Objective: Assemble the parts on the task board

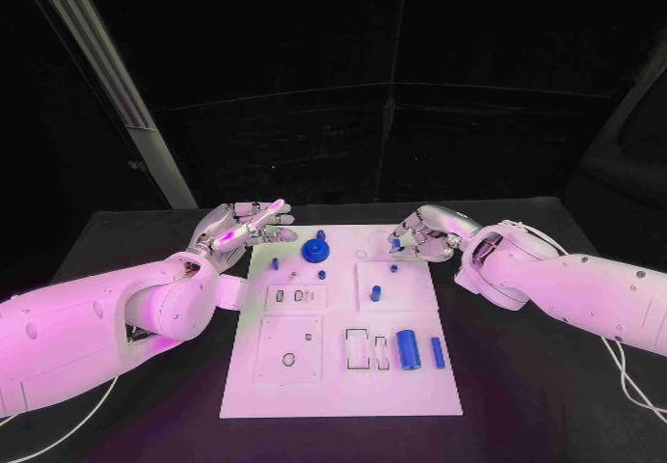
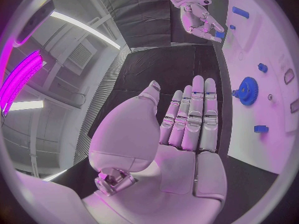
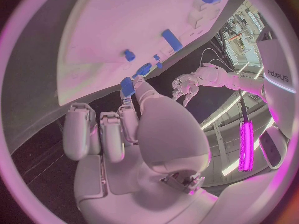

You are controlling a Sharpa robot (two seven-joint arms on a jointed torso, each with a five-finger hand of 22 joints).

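Observation:
The white task board (image 1: 340,386) lies in the middle of the black table. A blue gear (image 1: 315,252) stands near its far edge, also seen as the blue gear (image 2: 248,90). A thick blue cylinder (image 1: 408,349) and a slim blue bar (image 1: 437,352) lie near the board's right side. My left hand (image 1: 248,227) hovers by the board's far left corner, fingers straight (image 2: 193,119) and holding nothing. My right hand (image 1: 424,234) is over the far right corner and pinches a small blue part (image 3: 127,86) between thumb and finger, its end showing at the small blue part (image 1: 396,244).
Several small blue pegs (image 1: 321,275) stand in the board's far half, with two pegs (image 1: 375,291) on the right block. Outlined recesses (image 1: 364,349) sit in the near half. A pale post (image 1: 132,116) rises behind the table's left rear corner.

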